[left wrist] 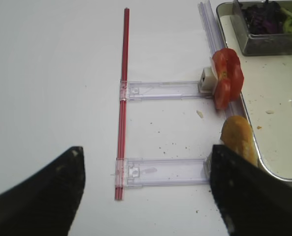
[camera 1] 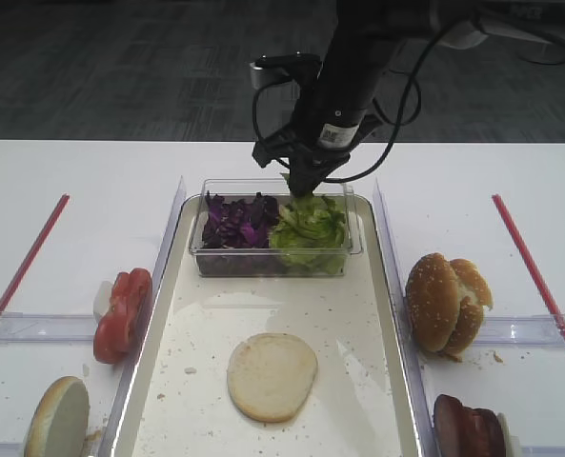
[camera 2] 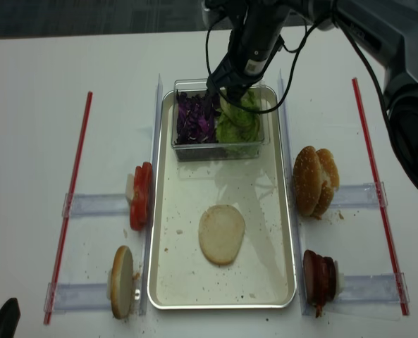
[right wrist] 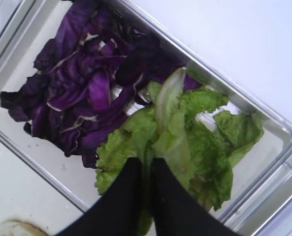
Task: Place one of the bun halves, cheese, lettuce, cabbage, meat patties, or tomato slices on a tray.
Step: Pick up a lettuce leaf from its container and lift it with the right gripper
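Observation:
My right gripper (right wrist: pixel 146 161) is shut on a light green lettuce (right wrist: pixel 173 118) leaf just above the clear tub (camera 1: pixel 353 238) at the far end of the tray (camera 1: pixel 382 286). Purple cabbage (right wrist: pixel 81 88) fills the tub's left half. One bun half (camera 1: pixel 272 375) lies cut face up on the tray floor. Left of the tray stand tomato slices (camera 1: pixel 123 312) and another bun half (camera 1: pixel 58 419). More bun halves (camera 1: pixel 444 303) and meat patties (camera 1: pixel 468 426) stand on the right. No cheese shows. My left gripper (left wrist: pixel 146 150) hangs open over the table's left side, holding nothing.
Red strips (camera 1: pixel 25 262) (camera 1: pixel 534 271) run along both sides of the table. Clear plastic holders (left wrist: pixel 160 90) prop the food beside the tray. Crumbs speckle the tray floor. The right arm's cable (camera 1: pixel 406 114) loops above the tub.

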